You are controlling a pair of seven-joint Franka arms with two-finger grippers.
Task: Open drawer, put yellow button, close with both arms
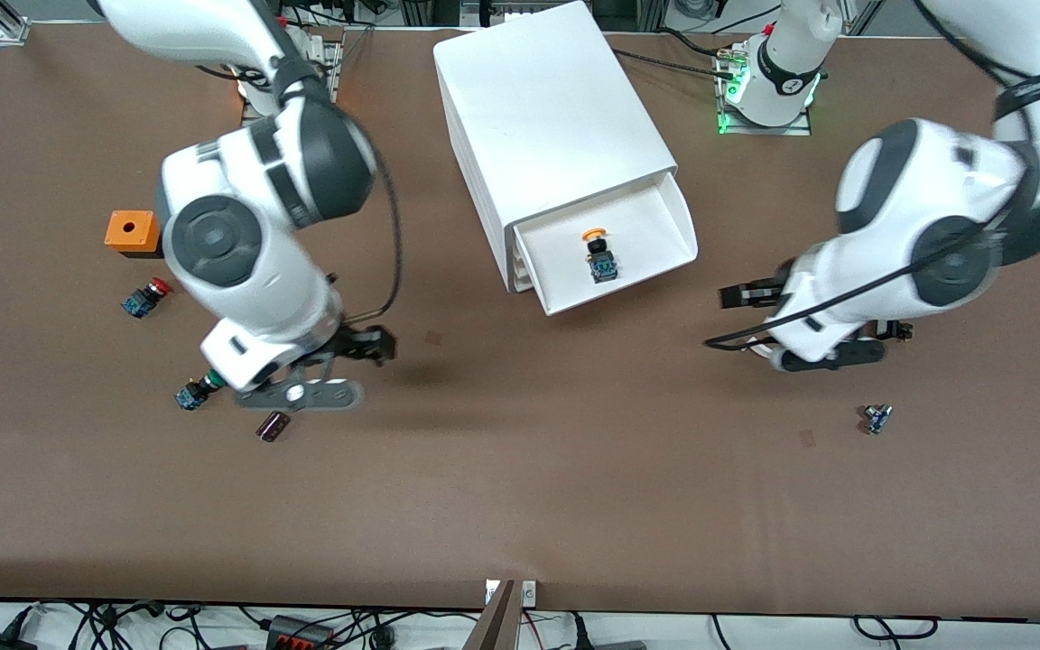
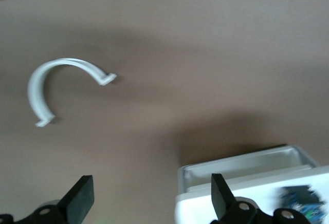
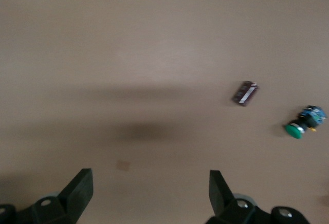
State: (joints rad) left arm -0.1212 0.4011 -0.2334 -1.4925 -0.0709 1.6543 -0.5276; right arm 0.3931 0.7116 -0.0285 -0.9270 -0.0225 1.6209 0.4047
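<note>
Yellow button (image 1: pixel 600 255) sits in the open drawer (image 1: pixel 664 212), centre frame; left gripper (image 2: pixel 149 198) and right gripper (image 3: pixel 149 196), both spread, should probably press its front evenly.

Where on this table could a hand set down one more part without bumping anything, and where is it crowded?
The broad brown strip of table between the open drawer and the camera-side edge is bare. Crowded: around the open right gripper's arm, where the green button, red button, dark capacitor and orange box lie. The open left gripper hovers beside the drawer.
</note>
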